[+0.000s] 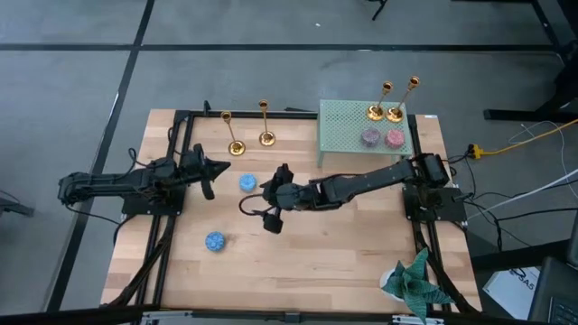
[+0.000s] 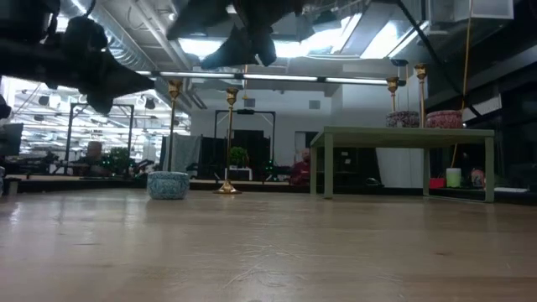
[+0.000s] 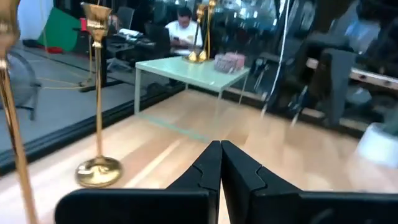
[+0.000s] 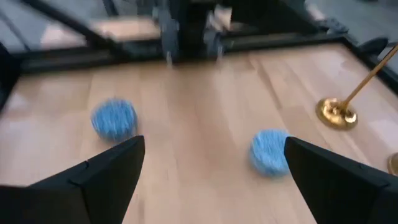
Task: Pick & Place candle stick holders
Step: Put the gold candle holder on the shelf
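Note:
Two gold candle stick holders (image 1: 234, 135) (image 1: 265, 125) stand on their round bases on the wooden table at the far left-middle. Two more (image 1: 377, 101) (image 1: 398, 97) stand on the green perforated stand (image 1: 348, 126) at the far right. My left gripper (image 1: 221, 166) is shut and empty, just on the near side of the left pair; one of the pair shows close in its wrist view (image 3: 98, 99). My right gripper (image 1: 269, 194) is wide open and empty in mid-table (image 4: 214, 165), pointing toward the table's left edge, above two blue round pieces.
Two blue round pieces (image 1: 247, 182) (image 1: 214, 241) lie on the table. A grey (image 1: 370, 137) and a pink (image 1: 395, 138) round piece sit on the green stand. A crumpled green thing (image 1: 415, 282) lies at the near right corner. A black frame (image 1: 181, 126) borders the table.

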Controlling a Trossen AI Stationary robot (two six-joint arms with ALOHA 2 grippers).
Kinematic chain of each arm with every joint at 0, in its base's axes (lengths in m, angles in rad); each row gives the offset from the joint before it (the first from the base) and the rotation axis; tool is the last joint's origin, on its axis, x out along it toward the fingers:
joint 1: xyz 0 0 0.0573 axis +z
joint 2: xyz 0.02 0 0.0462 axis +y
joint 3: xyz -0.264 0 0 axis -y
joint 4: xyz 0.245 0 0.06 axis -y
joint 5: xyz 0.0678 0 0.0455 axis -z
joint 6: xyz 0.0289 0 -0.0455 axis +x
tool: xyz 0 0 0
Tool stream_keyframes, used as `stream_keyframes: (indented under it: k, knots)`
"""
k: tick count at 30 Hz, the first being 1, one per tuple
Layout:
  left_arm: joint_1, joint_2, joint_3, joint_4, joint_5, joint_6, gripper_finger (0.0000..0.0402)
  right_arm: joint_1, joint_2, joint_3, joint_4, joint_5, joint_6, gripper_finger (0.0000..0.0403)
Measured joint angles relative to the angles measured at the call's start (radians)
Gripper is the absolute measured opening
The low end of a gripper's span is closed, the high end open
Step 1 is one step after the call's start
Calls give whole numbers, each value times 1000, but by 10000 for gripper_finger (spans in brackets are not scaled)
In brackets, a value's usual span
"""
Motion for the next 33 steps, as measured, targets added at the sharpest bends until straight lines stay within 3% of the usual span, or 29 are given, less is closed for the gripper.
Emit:
stream_keyframes:
  k: [5,9,14,18,20,25,33]
  knots:
    - [0,149,99,-164,-70,85,23,-89,-50,-52,-79,-216,-29,389]
    - [0,252,161,-201,-224,88,64,-135,-55,-158,55,-369,1,389]
    - [21,313,203,-190,-351,179,134,-172,-109,-200,115,-357,-91,383]
    - [108,341,203,-194,-424,184,188,-196,-112,-205,101,-351,-141,381]
    - [180,364,203,-189,-379,159,209,-202,-114,-204,101,-369,-131,380]
    - [361,483,203,-141,-155,175,236,-220,-114,-204,102,-371,-148,380]
    - [541,709,203,207,7,250,239,-233,-114,-204,99,-398,-160,380]
